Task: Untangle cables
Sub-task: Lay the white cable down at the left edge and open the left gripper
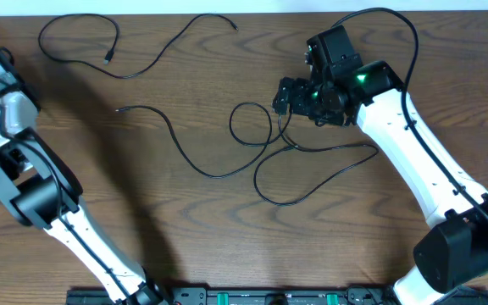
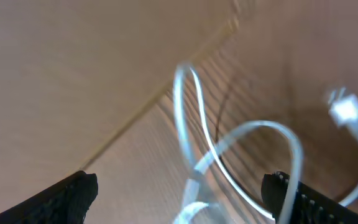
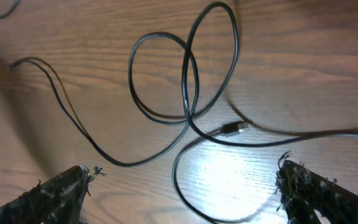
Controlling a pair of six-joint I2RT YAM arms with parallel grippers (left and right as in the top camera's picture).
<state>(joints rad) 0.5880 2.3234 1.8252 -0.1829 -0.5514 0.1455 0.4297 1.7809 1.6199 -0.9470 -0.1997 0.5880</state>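
We judge these cords to be light, limp and a little slick, so they will slide and drag their neighbours rather than hold a shape. A pinch on bare cord close to a crossing should serve better than one on the small, easily bent ends. The black cables (image 3: 188, 93) lie tangled on the wooden table (image 1: 185, 220), two loops overlapping with a plug (image 3: 234, 129) resting just beside the crossing. The right gripper (image 3: 184, 171) hangs above the tangle with its jaws spread wide and nothing between them. A lone black cable (image 1: 146, 72) lies well apart toward the far left of the table, clear of the knot. The white cable (image 2: 194, 118) shows only in the left wrist view (blurred, its connector (image 2: 345, 111) off to the right), looping between the parted, unclenched fingers of the left gripper (image 2: 182, 183); we cannot tell whether it touches them. Part of a cardboard box appears at the left edge of the table
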